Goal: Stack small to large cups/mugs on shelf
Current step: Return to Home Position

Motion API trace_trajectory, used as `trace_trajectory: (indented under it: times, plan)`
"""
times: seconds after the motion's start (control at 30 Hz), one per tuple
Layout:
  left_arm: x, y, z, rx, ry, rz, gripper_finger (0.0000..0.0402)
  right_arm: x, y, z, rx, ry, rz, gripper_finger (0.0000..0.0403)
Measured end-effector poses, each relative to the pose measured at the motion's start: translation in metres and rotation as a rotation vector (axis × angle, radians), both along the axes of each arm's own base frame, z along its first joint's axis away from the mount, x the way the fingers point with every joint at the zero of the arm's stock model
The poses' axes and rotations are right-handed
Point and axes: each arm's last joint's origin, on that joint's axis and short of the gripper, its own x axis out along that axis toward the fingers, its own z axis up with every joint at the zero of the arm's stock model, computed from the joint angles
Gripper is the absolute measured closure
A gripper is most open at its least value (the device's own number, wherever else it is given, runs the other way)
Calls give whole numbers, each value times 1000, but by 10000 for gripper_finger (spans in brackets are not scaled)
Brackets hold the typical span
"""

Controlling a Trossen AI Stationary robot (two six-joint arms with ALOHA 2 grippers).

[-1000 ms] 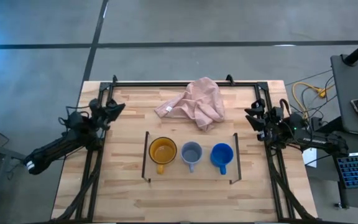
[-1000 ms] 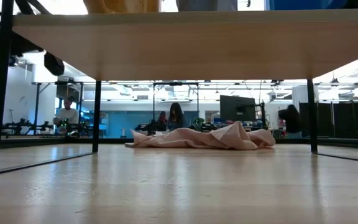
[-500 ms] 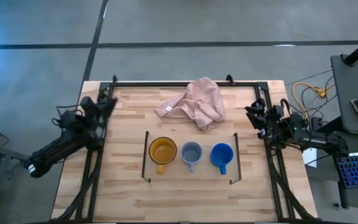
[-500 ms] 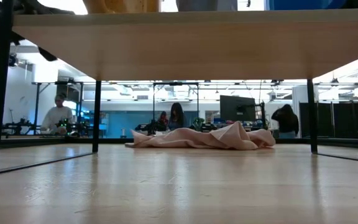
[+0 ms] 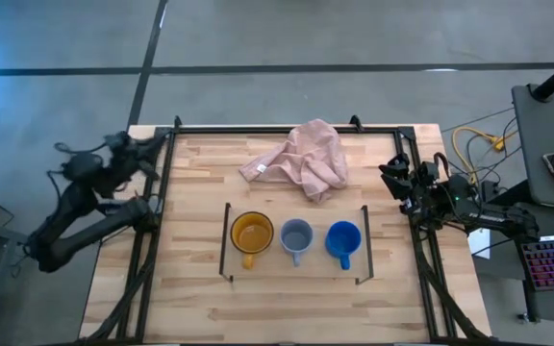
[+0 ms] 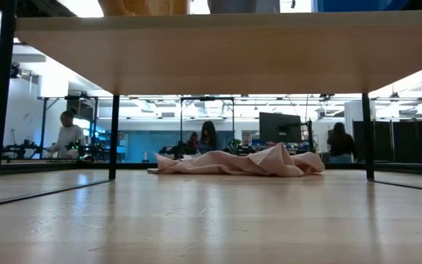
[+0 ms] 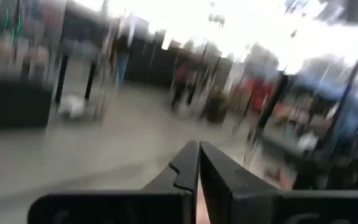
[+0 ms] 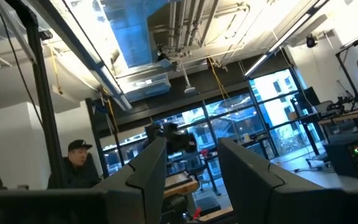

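Observation:
Three mugs stand upright on their bases in a row on the shelf (image 5: 263,269), handles toward the table's near edge: the wide yellow-orange mug (image 5: 252,233), the grey mug (image 5: 297,235) and the blue mug (image 5: 342,239). The shelf is a light board with black rails at its short ends; the low view shows its underside (image 6: 211,59). My left gripper (image 5: 157,142) (image 7: 198,149) hovers shut over the table's far left corner. My right gripper (image 5: 385,176) (image 8: 191,155) waits open at the table's right edge. Neither is near the mugs.
A crumpled pink cloth (image 5: 301,159) (image 6: 240,163) lies on the tabletop behind the shelf, toward the far edge. A black frame (image 5: 287,128) borders the tabletop. Bare wood stretches in front of the shelf and on both sides. People show in the room beyond.
My left arm has risen and swung its gripper toward the table's far left corner, away from the shelf. The mugs and the cloth have stayed where they were.

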Motion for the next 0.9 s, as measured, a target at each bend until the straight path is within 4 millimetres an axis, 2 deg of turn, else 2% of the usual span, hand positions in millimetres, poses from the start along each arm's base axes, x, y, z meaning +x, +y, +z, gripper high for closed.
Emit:
trace_trajectory:
  times: [0.1, 0.17, 0.23, 0.3, 0.43, 0.5, 0.7, 0.9]
  plan:
    - [-14, -14, 19, 191, -166, -91, 402, 0, 0, 0, -4, 1, -2, 263]
    - [-26, -23, 22, 223, -243, -125, 402, 0, 0, 0, -4, 1, -3, 262]
    - [-28, -25, 19, 173, -226, -177, 402, 0, 0, 0, -5, 2, -4, 260]
    - [-24, -26, 8, 77, -133, -269, 402, 0, 0, 0, -5, 2, -6, 259]
    - [-17, -25, 26, 83, -100, -383, 402, 0, -1, 0, 9, -2, -29, 261]
    - [-14, -24, 40, 118, -66, -400, 402, 0, -1, 0, 12, -4, -34, 263]
    - [-23, -32, 104, 273, -71, -440, 402, 0, -1, 0, 55, -12, 0, 262]
    - [-38, -44, 141, 338, -48, -449, 402, 0, -1, 0, 55, -12, 2, 259]
